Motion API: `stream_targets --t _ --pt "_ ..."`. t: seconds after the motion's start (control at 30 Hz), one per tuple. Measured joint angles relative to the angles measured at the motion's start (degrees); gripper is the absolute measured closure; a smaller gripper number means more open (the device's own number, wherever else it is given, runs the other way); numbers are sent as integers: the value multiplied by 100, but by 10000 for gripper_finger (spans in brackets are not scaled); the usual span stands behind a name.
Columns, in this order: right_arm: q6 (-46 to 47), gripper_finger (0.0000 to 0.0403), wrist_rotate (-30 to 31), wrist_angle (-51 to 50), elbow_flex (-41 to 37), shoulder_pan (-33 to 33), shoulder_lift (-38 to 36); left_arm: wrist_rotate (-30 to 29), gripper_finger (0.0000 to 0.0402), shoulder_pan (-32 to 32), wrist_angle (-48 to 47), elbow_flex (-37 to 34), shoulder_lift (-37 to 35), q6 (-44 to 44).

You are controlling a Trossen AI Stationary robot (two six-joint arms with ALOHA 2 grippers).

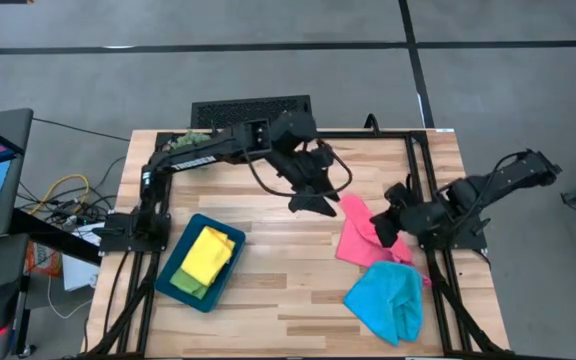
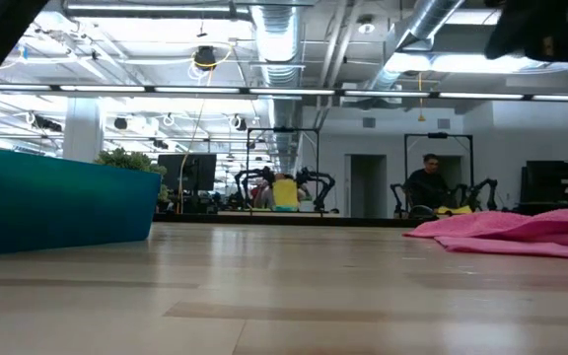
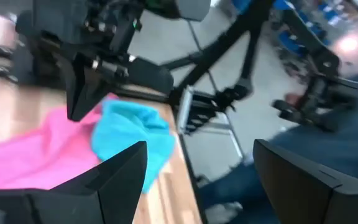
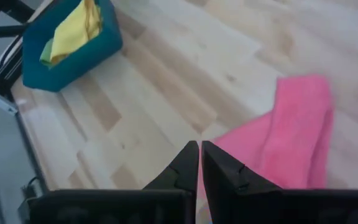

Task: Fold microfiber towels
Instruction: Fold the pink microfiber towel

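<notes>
The pink towel [image 1: 366, 238] lies crumpled on the table at the right, and also shows in the low view [image 2: 521, 231]. The light blue towel [image 1: 386, 300] lies bunched nearer the front edge. The yellow towel [image 1: 208, 254] lies in the teal tray [image 1: 173, 282] on top of a green one [image 1: 192, 284]. My left gripper [image 1: 314, 204] is open and empty, held over the table's middle just left of the pink towel. My right gripper [image 4: 199, 152] is shut and empty above the pink towel's [image 4: 291, 130] far part.
A green plant ball [image 1: 182, 141] sits at the table's far left. Black frame rails [image 1: 416, 170] run along the table's edges. Bare wood [image 1: 278, 290] lies between the tray and the towels. A person shows in the room beyond the table [image 2: 427, 182].
</notes>
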Motion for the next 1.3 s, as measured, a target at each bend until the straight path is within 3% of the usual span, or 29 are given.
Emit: stream_targets --t 0.2,0.53,0.97,1.3 --pt "-940 359 -190 94 0 -623 -137 -877 116 -207 -129 0 -169 -185" --pt "-2112 348 -596 63 0 -1317 -138 -1508 116 -316 -92 -4 -191 -400" --pt "-2359 246 -621 -1437 0 -1899 316 -1819 122 -828 -482 -9 -277 -521" --pt "-2117 204 -1277 -1277 -155 -1659 1255 -2066 154 -623 -1594 -13 -894 151"
